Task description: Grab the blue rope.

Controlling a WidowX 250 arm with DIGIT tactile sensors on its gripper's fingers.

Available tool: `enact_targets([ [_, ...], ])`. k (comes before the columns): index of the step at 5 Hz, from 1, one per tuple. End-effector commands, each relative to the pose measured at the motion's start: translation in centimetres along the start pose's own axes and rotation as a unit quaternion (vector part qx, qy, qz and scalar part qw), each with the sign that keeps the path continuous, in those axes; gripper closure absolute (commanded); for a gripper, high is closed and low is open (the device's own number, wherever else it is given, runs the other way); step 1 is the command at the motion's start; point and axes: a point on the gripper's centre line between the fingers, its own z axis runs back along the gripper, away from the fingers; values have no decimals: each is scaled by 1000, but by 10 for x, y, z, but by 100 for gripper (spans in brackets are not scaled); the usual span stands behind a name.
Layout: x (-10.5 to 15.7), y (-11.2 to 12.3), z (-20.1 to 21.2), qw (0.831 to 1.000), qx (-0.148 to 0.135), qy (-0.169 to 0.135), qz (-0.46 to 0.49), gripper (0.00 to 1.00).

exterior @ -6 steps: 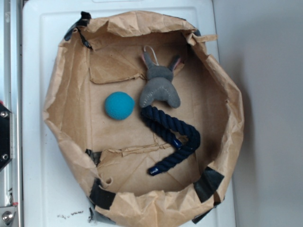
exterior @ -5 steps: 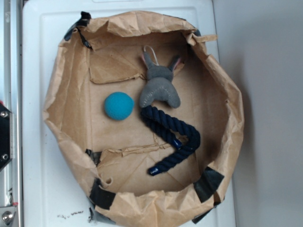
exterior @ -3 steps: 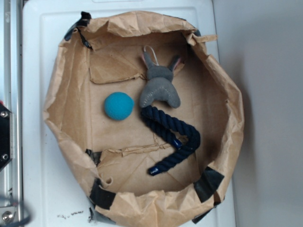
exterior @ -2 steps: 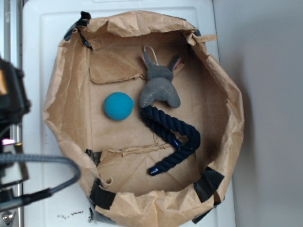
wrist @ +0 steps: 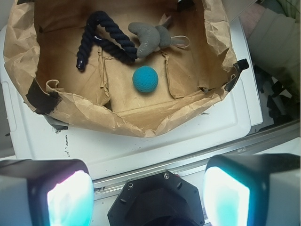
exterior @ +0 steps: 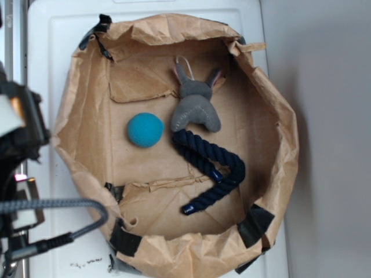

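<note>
The blue rope (exterior: 208, 161) is a thick navy twisted piece bent into a V. It lies on the floor of a brown paper-lined bin (exterior: 174, 29), right of middle, with one end just below the grey plush toy (exterior: 196, 107). In the wrist view the rope (wrist: 101, 35) lies at the top left, far from the gripper. My gripper (wrist: 148, 195) is open and empty, its two fingers (wrist: 61, 197) wide apart, outside the bin over the white surface and the rail. In the exterior view only my blurred arm (exterior: 20, 124) shows, at the left edge.
A teal ball (exterior: 145, 130) lies left of the rope and also shows in the wrist view (wrist: 145, 78). A grey braided cable (exterior: 58, 205) loops at the bottom left. The black robot base (wrist: 157, 200) and a metal rail (wrist: 263, 136) lie under the gripper. The bin's crumpled walls stand high.
My arm and its grey cable have come into the exterior view from the left edge and moved a little right. The rope, ball and plush toy have not moved.
</note>
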Motion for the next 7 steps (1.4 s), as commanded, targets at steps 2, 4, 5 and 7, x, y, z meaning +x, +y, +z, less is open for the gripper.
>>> enact_targets([
  [2,50,-16,-7,999,-29,-20,-10,0],
  [4,89,-27,-34,992,-74,49,-91,0],
  [5,97,-20,-46,986,-110,14,-127,0],
  [7,131,-17,-76,979,-157,-34,-125,0],
])
